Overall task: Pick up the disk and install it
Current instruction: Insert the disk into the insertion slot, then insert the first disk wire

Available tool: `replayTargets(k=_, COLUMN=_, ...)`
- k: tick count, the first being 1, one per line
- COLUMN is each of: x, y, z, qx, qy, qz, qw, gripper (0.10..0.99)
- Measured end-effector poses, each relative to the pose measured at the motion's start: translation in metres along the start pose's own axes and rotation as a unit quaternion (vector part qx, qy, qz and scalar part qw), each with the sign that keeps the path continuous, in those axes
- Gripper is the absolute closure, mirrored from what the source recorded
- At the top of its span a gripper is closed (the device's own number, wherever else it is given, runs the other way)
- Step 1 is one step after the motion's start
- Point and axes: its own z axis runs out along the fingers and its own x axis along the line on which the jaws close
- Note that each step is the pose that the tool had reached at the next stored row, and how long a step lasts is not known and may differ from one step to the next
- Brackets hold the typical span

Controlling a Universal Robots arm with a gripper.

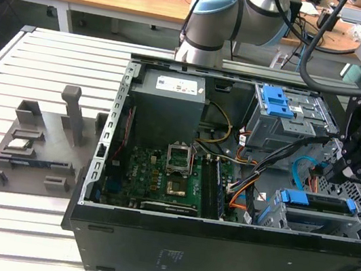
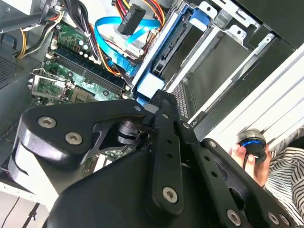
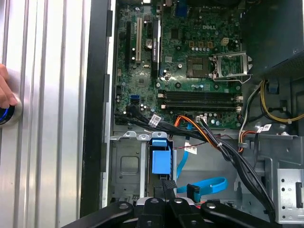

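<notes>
The disk [image 1: 317,202] stands on edge in the drive bay at the front corner of the open computer case, on the exterior view's right. Its blue bracket [image 3: 160,159] shows in both wrist views, with the blue end tab [image 2: 151,85] uppermost. My gripper [image 1: 334,177] hangs right over that end of the disk, shut, its tip [image 3: 167,184] at the edge of the blue tab [image 2: 159,97]. I cannot tell whether the tip touches the bracket. Nothing is held between the fingers.
The case [image 1: 150,241] holds a green motherboard [image 1: 167,175], a power supply [image 1: 168,106], a second blue-tabbed bay [image 1: 275,102] and loose cables [image 3: 228,156]. A grey parts holder [image 1: 34,147] lies on the slatted table. A person's hand [image 2: 247,154] rests on a blue-lit button [image 3: 4,114].
</notes>
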Motion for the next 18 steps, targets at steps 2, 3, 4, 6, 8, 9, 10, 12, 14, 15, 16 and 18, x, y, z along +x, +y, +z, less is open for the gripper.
replayTargets(k=2, x=0.0000, y=0.0000, z=0.0002, qx=0.0000, qy=0.0000, qz=0.000, qw=1.0000, gripper=0.980)
replayTargets(k=3, x=0.0000, y=0.0000, z=0.0004, qx=0.0000, qy=0.0000, qz=0.000, qw=1.0000, gripper=0.980)
replayTargets(k=4, x=0.0000, y=-0.0001, z=0.0005, qx=0.0000, qy=0.0000, qz=0.000, qw=1.0000, gripper=0.980)
replayTargets(k=6, x=0.0000, y=-0.0005, z=0.0007, qx=0.0000, qy=-0.0001, qz=0.000, qw=1.0000, gripper=0.980)
replayTargets(k=8, x=-0.0019, y=-0.0077, z=0.0000, qx=0.0000, qy=0.0000, qz=0.000, qw=1.0000, gripper=0.980)
replayTargets(k=9, x=-0.0042, y=-0.0123, z=-0.0001, qx=0.0000, qy=0.0000, qz=0.000, qw=1.0000, gripper=0.980)
replayTargets(k=10, x=-0.0058, y=-0.0146, z=-0.0001, qx=-0.0001, qy=0.0001, qz=0.000, qw=1.0000, gripper=0.980)
replayTargets(k=12, x=-0.0105, y=-0.0192, z=0.0004, qx=-0.0002, qy=0.0005, qz=0.000, qw=1.0000, gripper=0.980)
replayTargets(k=14, x=-0.0181, y=-0.0240, z=0.0019, qx=-0.0003, qy=0.0012, qz=0.000, qw=1.0000, gripper=0.980)
replayTargets(k=15, x=-0.0229, y=-0.0263, z=0.0034, qx=-0.0003, qy=0.0019, qz=0.000, qw=1.0000, gripper=0.980)
replayTargets(k=16, x=-0.0267, y=-0.0276, z=0.0052, qx=-0.0003, qy=0.0022, qz=0.000, qw=1.0000, gripper=0.980)
replayTargets(k=18, x=-0.0324, y=-0.0283, z=0.0063, qx=-0.0002, qy=0.0024, qz=0.000, qw=1.0000, gripper=0.980)
